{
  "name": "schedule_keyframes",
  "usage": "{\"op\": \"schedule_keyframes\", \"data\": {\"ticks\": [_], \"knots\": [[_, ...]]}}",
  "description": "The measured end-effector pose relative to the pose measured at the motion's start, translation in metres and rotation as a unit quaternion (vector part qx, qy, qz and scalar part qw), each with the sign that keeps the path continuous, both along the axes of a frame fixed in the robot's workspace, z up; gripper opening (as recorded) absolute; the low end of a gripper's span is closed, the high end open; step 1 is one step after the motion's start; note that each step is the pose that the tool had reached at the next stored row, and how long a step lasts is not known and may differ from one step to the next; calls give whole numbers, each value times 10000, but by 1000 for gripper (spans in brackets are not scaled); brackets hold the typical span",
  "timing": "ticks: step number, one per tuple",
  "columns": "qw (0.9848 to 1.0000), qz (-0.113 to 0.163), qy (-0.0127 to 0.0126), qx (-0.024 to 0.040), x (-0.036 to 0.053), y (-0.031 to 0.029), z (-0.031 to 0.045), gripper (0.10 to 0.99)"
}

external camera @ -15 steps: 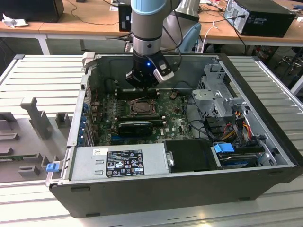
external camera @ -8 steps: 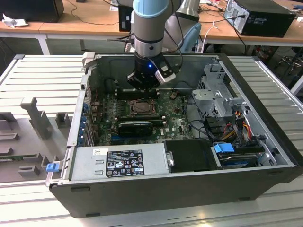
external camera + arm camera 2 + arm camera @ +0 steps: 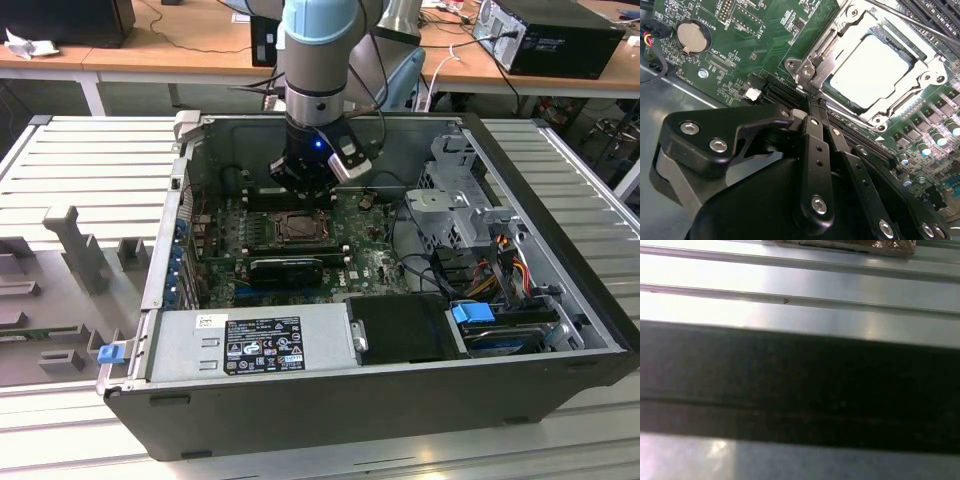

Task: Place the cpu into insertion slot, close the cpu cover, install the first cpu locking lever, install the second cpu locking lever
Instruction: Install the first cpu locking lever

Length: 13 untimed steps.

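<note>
Silver-grey cpu (image 3: 875, 70) is seen seated in the insertion slot (image 3: 832, 50) at upper right of the second wrist view, w/ the cpu cover (image 3: 932, 75) closed down over it as a metal frame around its edges. Gripper (image 3: 815, 107) is seen at centre of that view, fingers pressed together w/ nothing between them, tips just beside the socket's near corner by a lever rod (image 3: 827, 45) along the frame's side; contact can't be told. Green motherboard (image 3: 740, 55) w/ a round coin battery (image 3: 691, 36) is shown at upper left. In the exterior view the gripper (image 3: 300, 190) is hung inside the open pc case (image 3: 282, 410), just above the socket (image 3: 298, 228) at frame centre, w/ the power supply (image 3: 250, 340) at lower centre and a drive cage (image 3: 465, 195) toward the exterior view's right. Ribbed metal table (image 3: 800, 285) and a dark band are shown in the first wrist view.
</note>
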<state>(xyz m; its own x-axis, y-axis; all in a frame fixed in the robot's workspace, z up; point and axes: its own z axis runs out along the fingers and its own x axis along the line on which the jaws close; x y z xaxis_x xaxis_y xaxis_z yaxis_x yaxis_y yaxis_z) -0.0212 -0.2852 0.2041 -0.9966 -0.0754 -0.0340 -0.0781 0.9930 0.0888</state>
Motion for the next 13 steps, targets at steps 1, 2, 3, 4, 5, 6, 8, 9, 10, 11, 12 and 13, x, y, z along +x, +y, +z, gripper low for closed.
{"op": "schedule_keyframes", "data": {"ticks": [1,2,3,4,5,6,8,9,10,11,12,13], "knots": [[10000,1,0,0,0,-4,0,106],[10000,0,0,0,0,-9,0,106],[10000,-1,0,1,0,-11,-1,106],[10000,-1,0,1,0,-12,-1,106],[10000,0,0,0,0,-14,0,106],[10000,0,0,0,0,-15,0,106],[10000,0,0,-5,0,-16,-4,106],[10000,0,1,-8,0,-16,-8,106],[10000,0,0,-9,0,-16,-12,106],[10000,0,-2,-3,1,-14,-21,106],[10000,0,-1,-7,0,-15,-25,106],[10000,0,0,-11,0,-16,-30,106]]}}
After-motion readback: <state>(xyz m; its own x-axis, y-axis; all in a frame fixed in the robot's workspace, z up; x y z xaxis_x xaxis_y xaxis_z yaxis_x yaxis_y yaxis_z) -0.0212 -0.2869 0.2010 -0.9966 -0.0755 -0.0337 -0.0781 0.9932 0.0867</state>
